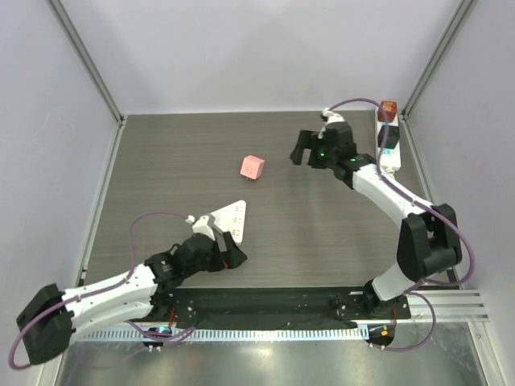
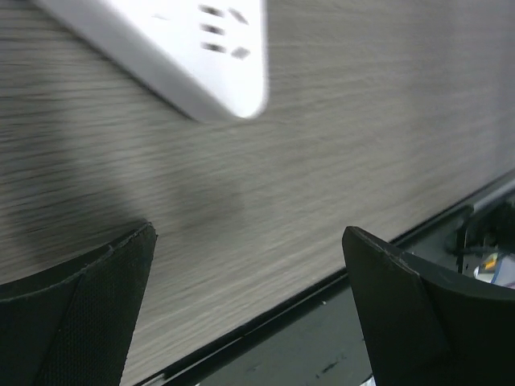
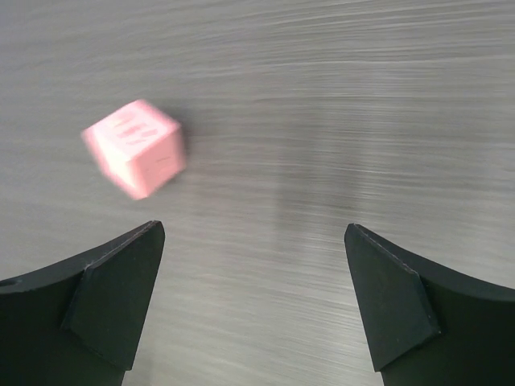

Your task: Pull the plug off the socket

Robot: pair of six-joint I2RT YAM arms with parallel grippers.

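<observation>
The socket (image 1: 391, 159), a long white power strip, lies along the table's far right edge, partly hidden by my right arm. A black plug (image 1: 388, 137) and a red-brown plug (image 1: 389, 109) sit on it. My right gripper (image 1: 305, 154) is open and empty, well to the left of the strip, over bare table (image 3: 322, 121). In the right wrist view it (image 3: 253, 297) faces a pink cube (image 3: 135, 149). My left gripper (image 1: 236, 257) is open and empty near the front, just below a white triangular plate (image 1: 231, 219). The left wrist view shows the gripper (image 2: 249, 305) and the plate's corner (image 2: 201, 48).
The pink cube (image 1: 253, 167) lies mid-table, left of the right gripper. A black base plate (image 1: 273, 310) runs along the near edge and shows in the left wrist view (image 2: 338, 346). Walls and metal posts enclose the table.
</observation>
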